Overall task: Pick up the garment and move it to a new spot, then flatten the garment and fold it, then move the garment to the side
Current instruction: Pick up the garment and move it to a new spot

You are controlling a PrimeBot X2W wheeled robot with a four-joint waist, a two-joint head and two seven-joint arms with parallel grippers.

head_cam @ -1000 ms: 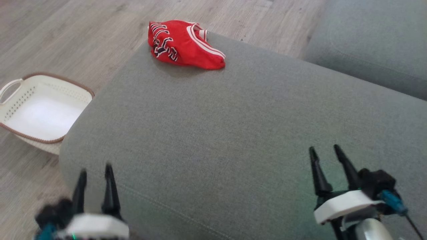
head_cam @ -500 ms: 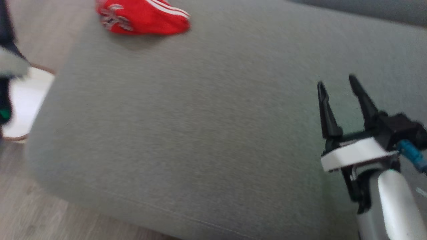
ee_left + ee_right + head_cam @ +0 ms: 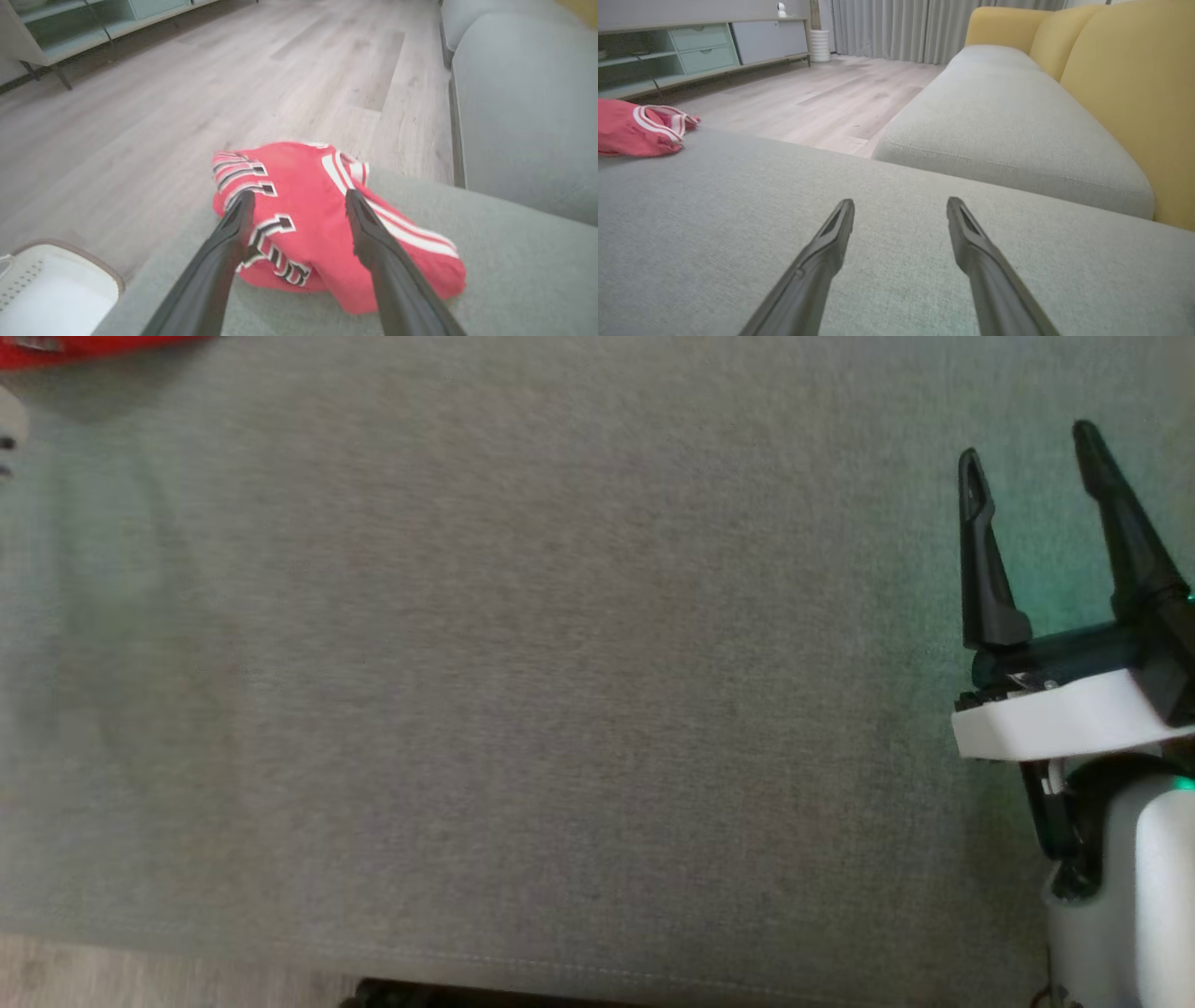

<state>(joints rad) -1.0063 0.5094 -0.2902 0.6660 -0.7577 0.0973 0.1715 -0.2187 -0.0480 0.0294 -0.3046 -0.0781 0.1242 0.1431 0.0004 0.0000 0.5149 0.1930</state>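
Pointing out low across the near part of the grey cushion (image 3: 560, 663), the right gripper (image 3: 1027, 443) has its two dark fingers spread well apart, with only bare fabric between them. In the head view it sits toward the cushion's right side.

The left gripper (image 3: 300, 195) is spread just as wide and grips nothing. Its fingers are aimed along the cushion's left part at the red garment (image 3: 308, 233). One tip lines up with the black-and-white lettering and the other with the white striped trim. The left wrist view does not show whether those tips touch the cloth.

The garment lies bunched in a loose heap on the cushion's far left corner, right at its edge and well apart from the right gripper.

Beside the cushion's left edge, down on the pale wood floor (image 3: 140, 93), stands a white basket (image 3: 60, 298) with a brown rim and holed walls. The floor spreads on beyond the cushion's far edge.

Past the cushion's far right side runs a second grey seat (image 3: 994, 116), with yellow back cushions (image 3: 1125, 93) behind it. Farthest from the cushion, across the floor, a low pale-green cabinet (image 3: 705, 46) stands against the wall next to grey curtains (image 3: 896, 28).
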